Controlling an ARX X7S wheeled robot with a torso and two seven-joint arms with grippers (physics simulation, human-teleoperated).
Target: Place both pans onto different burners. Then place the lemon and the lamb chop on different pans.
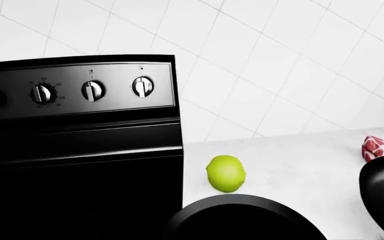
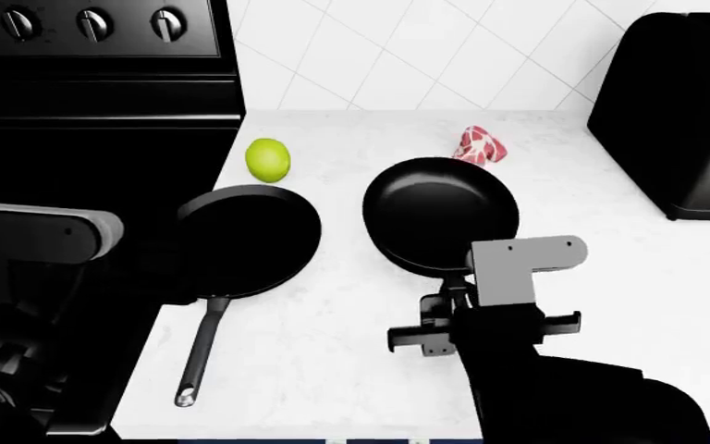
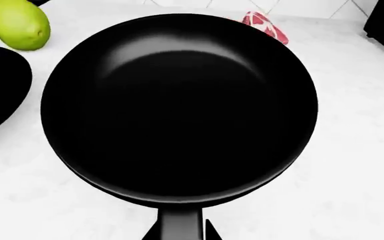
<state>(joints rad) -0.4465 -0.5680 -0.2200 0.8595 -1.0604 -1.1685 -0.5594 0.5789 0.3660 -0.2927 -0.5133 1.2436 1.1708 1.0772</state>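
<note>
One black pan lies on the white counter (image 2: 330,351), and another is held above it. The flatter pan (image 2: 247,239) overlaps the edge of the black cooktop (image 2: 84,157), its handle (image 2: 201,347) pointing toward me. The deeper pan (image 2: 440,215) is tilted above mid-counter. My right gripper (image 3: 180,235) is closed on its handle (image 3: 180,222), holding the pan up. The lemon (image 2: 267,159) lies behind the flatter pan, and the lamb chop (image 2: 480,146) behind the deeper one. No burner rings stand out on the dark glass. My left arm (image 2: 34,231) hangs over the stove, its gripper lost in the black.
The stove's control panel with round knobs (image 1: 93,90) rises at the back left, before a white tiled wall (image 2: 392,46). A large black appliance (image 2: 688,111) stands at the counter's far right. The counter's front edge runs just below the flatter pan's handle tip.
</note>
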